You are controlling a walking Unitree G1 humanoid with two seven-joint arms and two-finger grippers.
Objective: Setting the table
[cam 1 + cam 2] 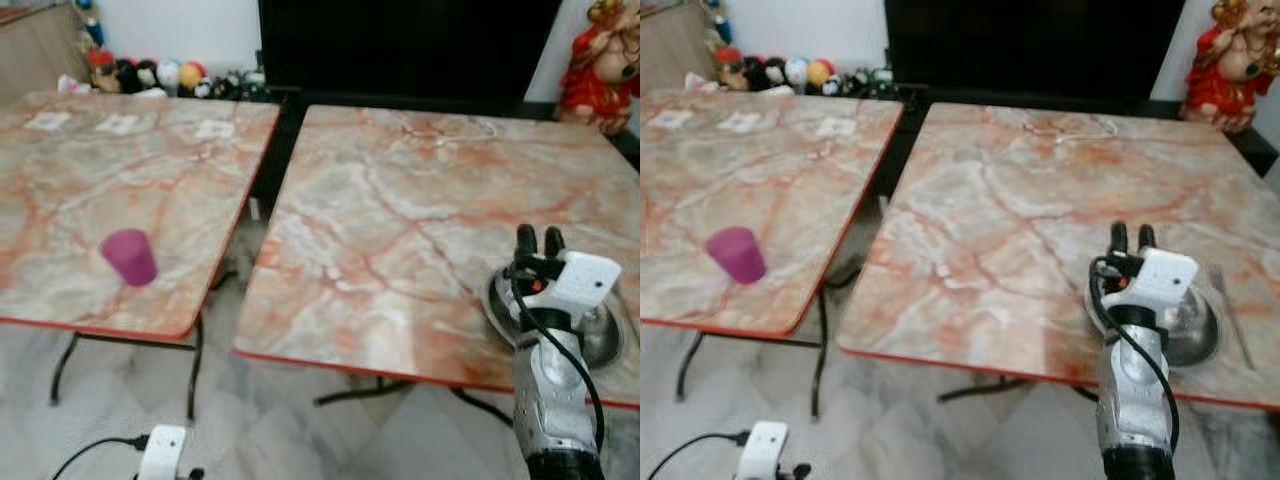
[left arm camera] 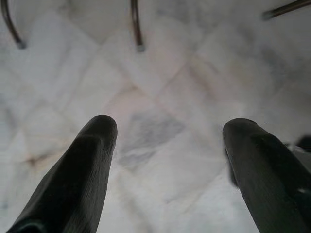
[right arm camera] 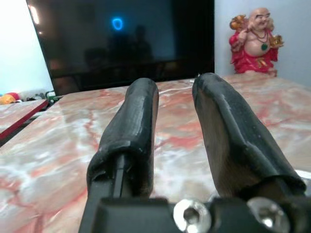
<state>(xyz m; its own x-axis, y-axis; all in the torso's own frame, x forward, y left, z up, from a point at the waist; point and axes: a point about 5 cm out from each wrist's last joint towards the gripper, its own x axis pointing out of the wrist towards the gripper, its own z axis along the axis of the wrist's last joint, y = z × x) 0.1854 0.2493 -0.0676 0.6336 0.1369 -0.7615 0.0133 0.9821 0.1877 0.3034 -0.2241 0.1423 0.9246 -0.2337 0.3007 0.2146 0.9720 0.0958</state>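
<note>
- I see two marbled tabletops side by side; the right tabletop (image 1: 1020,230) carries a steel plate (image 1: 1195,325) near its front edge, half hidden behind my right arm.
- My right hand (image 1: 1133,236) hovers over that plate, fingers slightly apart and gripping nothing.
- My left hand (image 2: 165,145) hangs open above the floor (image 2: 160,87).
- A purple cup (image 1: 130,257) stands on the left tabletop (image 1: 120,190).
- The small white labels (image 1: 214,129) at its far edge are too blurred to read.
- A thin utensil (image 1: 1232,315) lies just beside the plate; I can't tell what kind.
</note>
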